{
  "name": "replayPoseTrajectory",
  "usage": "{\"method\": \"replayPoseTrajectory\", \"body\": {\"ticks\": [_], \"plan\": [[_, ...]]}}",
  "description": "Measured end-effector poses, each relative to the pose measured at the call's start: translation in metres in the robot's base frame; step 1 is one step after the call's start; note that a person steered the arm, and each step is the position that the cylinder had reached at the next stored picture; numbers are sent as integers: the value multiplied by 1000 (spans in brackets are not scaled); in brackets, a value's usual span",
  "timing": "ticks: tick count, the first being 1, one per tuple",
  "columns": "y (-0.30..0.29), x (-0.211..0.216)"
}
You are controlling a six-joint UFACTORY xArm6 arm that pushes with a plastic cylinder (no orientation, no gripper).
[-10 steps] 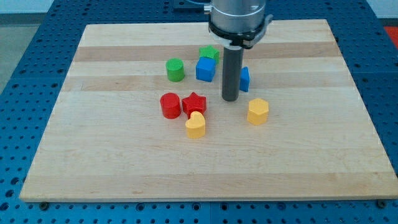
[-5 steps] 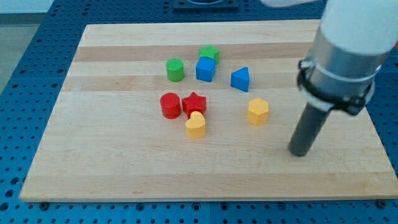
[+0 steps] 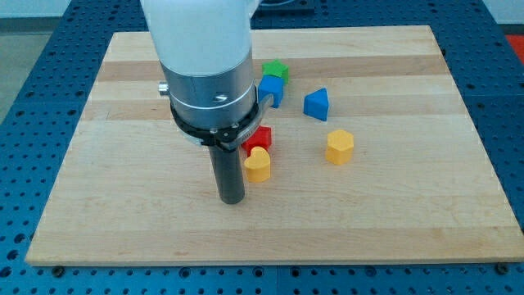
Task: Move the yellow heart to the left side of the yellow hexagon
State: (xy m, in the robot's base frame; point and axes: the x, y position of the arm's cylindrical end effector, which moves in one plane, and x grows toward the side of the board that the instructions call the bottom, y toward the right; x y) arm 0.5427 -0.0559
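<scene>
The yellow heart (image 3: 258,165) lies near the board's middle, just below the red star (image 3: 260,137). The yellow hexagon (image 3: 339,147) lies to the view's right of it, with a wide gap between them. My tip (image 3: 231,199) rests on the board just left of and below the yellow heart, close to it but apart. The arm's body hides the red cylinder and the green cylinder.
A blue cube (image 3: 271,89) and a green star (image 3: 276,70) sit above the red star. A blue triangular block (image 3: 316,104) sits above the yellow hexagon. The wooden board (image 3: 426,221) lies on a blue perforated table.
My tip has swung from the view's right side of the board, below the hexagon, across to the left of the yellow heart. No block has moved.
</scene>
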Motion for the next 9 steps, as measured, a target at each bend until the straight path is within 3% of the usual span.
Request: {"method": "replayPoseTrajectory", "body": {"ticks": [9], "plan": [[0,-44]]}}
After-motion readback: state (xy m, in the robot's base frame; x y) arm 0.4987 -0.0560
